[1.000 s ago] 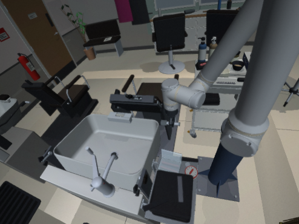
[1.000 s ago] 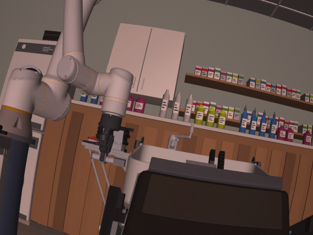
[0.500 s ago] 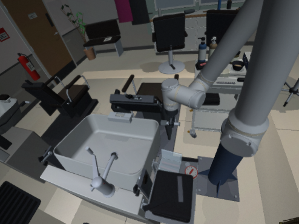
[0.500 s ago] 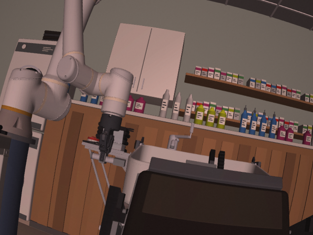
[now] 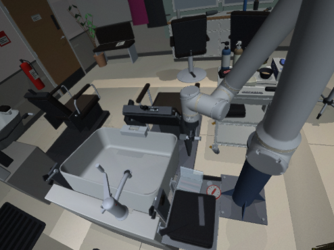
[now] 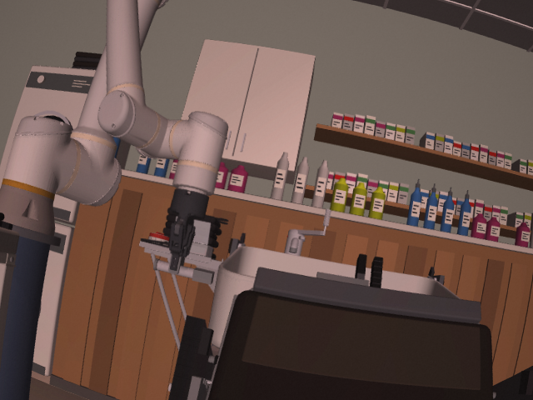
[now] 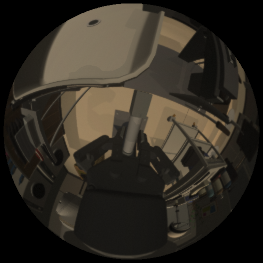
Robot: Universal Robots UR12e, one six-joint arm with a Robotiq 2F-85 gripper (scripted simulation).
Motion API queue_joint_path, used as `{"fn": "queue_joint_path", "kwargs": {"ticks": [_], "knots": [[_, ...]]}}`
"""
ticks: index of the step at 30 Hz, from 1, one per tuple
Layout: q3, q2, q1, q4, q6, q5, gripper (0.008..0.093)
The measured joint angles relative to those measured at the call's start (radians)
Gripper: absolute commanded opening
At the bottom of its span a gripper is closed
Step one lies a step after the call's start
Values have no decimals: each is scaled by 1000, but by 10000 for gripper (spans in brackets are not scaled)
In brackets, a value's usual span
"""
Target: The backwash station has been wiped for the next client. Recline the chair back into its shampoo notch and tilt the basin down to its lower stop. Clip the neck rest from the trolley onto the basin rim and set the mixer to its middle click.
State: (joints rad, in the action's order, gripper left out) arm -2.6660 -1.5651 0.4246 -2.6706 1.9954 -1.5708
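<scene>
The neck rest is not plainly visible on the trolley (image 5: 243, 98) behind the arm. The white basin (image 5: 123, 162) sits at centre, with its light tilt handle bar (image 7: 132, 135) sticking out from its right side. My gripper (image 7: 132, 149) is open around that bar beside the basin, holding nothing. The mixer (image 5: 113, 202) stands on the basin's near deck with its lever (image 6: 312, 230) raised. The dark chair back (image 6: 357, 344) lies behind the basin's far rim.
The basin's right wall (image 5: 175, 158) is close beside my gripper. A dark pad (image 5: 192, 218) and a gauge (image 5: 213, 191) lie by the arm's base. Other salon chairs (image 5: 189, 37) stand further off. Bottles (image 6: 357, 198) line the counter.
</scene>
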Motion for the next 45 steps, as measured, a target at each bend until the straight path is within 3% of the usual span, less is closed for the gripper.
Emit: {"fn": "queue_joint_path", "kwargs": {"ticks": [11, 14, 20, 36, 45], "knots": [[22, -90, 0, 109, 0, 0, 345], [22, -92, 0, 112, 0, 0, 355], [22, -91, 0, 112, 0, 0, 475], [24, -99, 0, 123, 0, 0, 480], [53, -186, 0, 239, 0, 0, 480]]}}
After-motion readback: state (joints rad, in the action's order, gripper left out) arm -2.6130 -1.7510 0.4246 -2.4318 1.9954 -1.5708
